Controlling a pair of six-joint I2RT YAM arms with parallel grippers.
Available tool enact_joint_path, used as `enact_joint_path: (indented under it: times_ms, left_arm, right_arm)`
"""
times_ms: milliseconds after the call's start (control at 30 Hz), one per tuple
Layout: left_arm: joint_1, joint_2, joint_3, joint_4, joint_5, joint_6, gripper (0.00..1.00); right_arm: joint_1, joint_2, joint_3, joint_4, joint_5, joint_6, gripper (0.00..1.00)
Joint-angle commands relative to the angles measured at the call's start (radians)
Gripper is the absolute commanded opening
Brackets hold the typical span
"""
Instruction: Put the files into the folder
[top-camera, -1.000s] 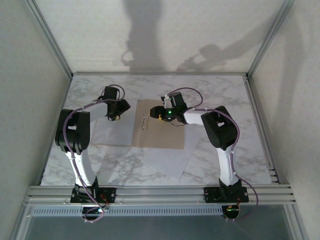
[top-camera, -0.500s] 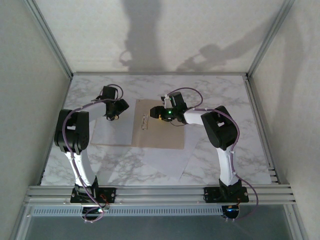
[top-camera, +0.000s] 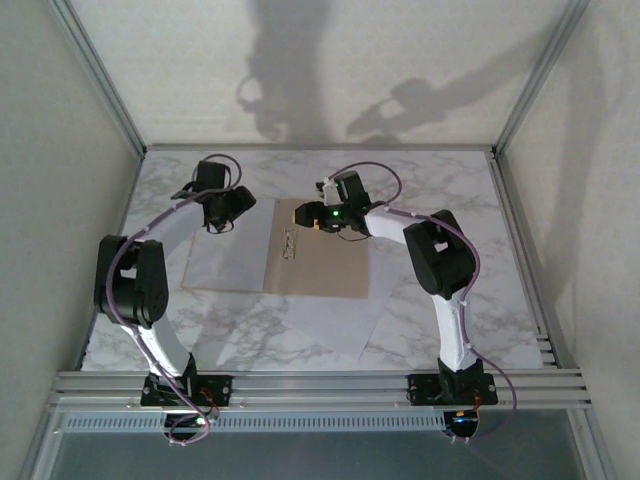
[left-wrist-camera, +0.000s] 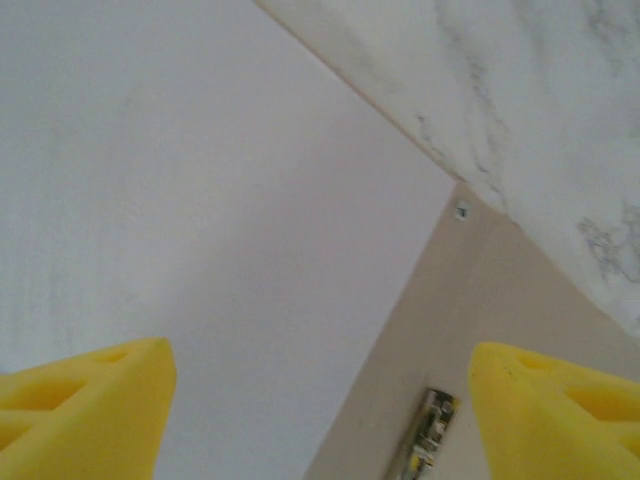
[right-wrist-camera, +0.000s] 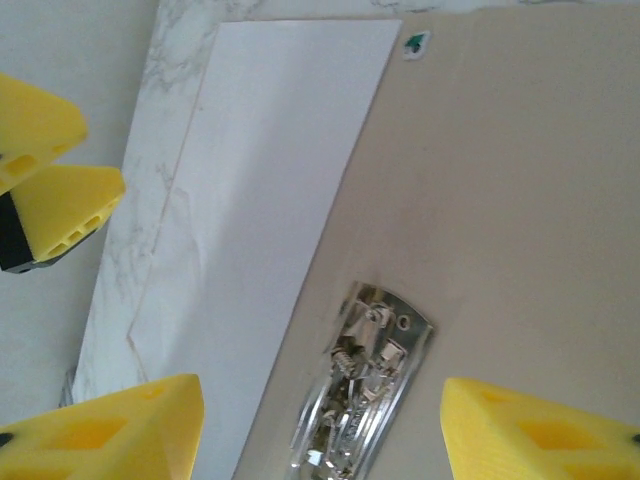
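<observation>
The tan folder (top-camera: 325, 265) lies open on the marble table, its metal clip (top-camera: 291, 241) at the crease. A white file sheet (top-camera: 225, 262) lies flat to the left of the crease. A second sheet (top-camera: 335, 322) sticks out from under the folder's near edge. My left gripper (top-camera: 218, 218) hovers open over the first sheet's far corner, and its view shows that sheet (left-wrist-camera: 200, 200), the folder (left-wrist-camera: 500, 300) and the clip (left-wrist-camera: 428, 437). My right gripper (top-camera: 306, 217) stands open above the clip (right-wrist-camera: 365, 390), with one finger on each side and nothing held.
Marble tabletop (top-camera: 440, 200) surrounds the folder, bounded by aluminium frame rails (top-camera: 320, 380) and pale walls. The left gripper's yellow fingers (right-wrist-camera: 45, 160) appear at the left of the right wrist view, close to the sheet's (right-wrist-camera: 270, 150) far edge.
The left arm has risen, lifting its gripper higher above the table. The right gripper has shifted slightly left and back over the clip. Sheets and folder have not moved.
</observation>
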Motion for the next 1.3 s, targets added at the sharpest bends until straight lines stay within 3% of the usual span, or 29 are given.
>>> enact_joint_path:
  times_ms: [0,233,500,700,1267]
  left_arm:
    - [-0.040,-0.070,-0.010,-0.058,-0.042,0.006,0.77]
    - [-0.192,-0.121,-0.013,-0.108,-0.157,-0.004,0.76]
    - [-0.392,-0.079,0.003,-0.144,-0.307,-0.025,0.71]
    - [-0.471,-0.012,0.005,-0.162,-0.345,-0.054,0.65]
    - [-0.502,0.068,-0.071,-0.141,-0.359,-0.074,0.41]
  right_arm:
    - [-0.007,-0.033,0.020,-0.061,-0.034,-0.028,0.64]
    - [-0.013,-0.166,-0.119,-0.021,-0.005,-0.018,0.64]
    - [-0.040,-0.306,-0.347,0.108,0.050,-0.005,0.64]
    - [-0.048,-0.337,-0.428,0.179,0.091,0.023,0.64]
    - [-0.047,-0.273,-0.410,0.178,0.151,0.080,0.63]
